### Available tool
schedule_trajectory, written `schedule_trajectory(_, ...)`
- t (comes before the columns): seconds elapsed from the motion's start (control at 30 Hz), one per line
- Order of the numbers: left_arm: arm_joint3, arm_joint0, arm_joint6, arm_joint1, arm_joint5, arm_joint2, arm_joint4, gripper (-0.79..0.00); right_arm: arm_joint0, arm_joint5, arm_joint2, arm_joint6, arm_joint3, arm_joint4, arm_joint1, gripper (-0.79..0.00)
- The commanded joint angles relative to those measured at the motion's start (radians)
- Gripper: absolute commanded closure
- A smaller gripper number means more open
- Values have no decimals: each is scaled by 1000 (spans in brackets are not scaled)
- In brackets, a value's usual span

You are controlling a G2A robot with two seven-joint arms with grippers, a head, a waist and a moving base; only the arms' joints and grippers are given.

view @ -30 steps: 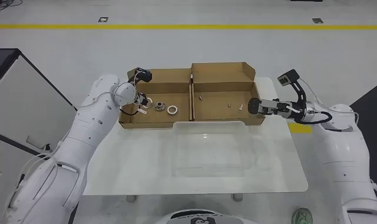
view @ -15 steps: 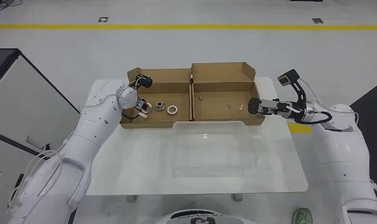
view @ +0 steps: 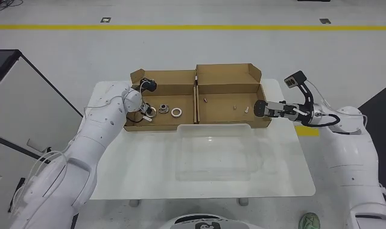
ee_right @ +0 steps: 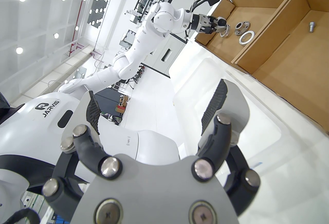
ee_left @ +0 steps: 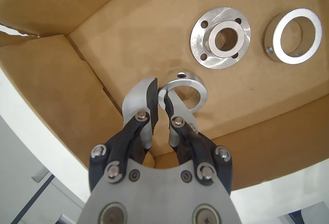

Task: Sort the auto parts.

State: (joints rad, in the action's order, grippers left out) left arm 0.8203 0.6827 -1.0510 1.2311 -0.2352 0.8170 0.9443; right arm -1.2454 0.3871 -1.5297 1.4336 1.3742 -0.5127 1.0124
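Your left arm (view: pixel 99 126) stretches forward with the wrist bent downward. The left gripper (ee_left: pixel 160 95) has its fingers almost together, pinching the wall of a metal ring (ee_left: pixel 191 79), one finger inside and one outside. Your right arm (view: pixel 347 129) is bent at the elbow, its forearm pointing inward. The right gripper (ee_right: pixel 156 91) has its fingers spread wide, with nothing between them.

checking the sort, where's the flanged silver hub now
Top view: flanged silver hub sits in left brown cardboard box, between loose silver ring and left claw.

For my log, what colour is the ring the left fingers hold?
The ring is shiny silver; left wrist view.
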Motion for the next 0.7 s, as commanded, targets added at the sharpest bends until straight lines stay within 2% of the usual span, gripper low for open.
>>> schedule_trajectory(0.0,-8,-3,1,3,0,-1,-2,-477,0,0,0,0,0,0,0,-785)
schedule_trajectory(0.03,-12,-5,1,4,-1,-2,-3,-566,0,0,0,0,0,0,0,-785)
schedule_trajectory(0.1,-19,-8,4,6,-3,-1,-6,-634,0,0,0,0,0,0,0,-785)
schedule_trajectory(0.13,-21,-9,3,6,-4,0,-8,-699,0,0,0,0,0,0,0,-785)
schedule_trajectory(0.23,-22,-11,7,7,0,8,-19,-785,0,0,0,0,0,0,0,-785)
schedule_trajectory(0.47,33,-9,1,0,7,42,-52,-785,0,0,0,0,0,0,0,-785)
schedule_trajectory(0.67,190,17,-20,-17,18,105,-111,-785,0,0,0,0,0,0,0,-785)
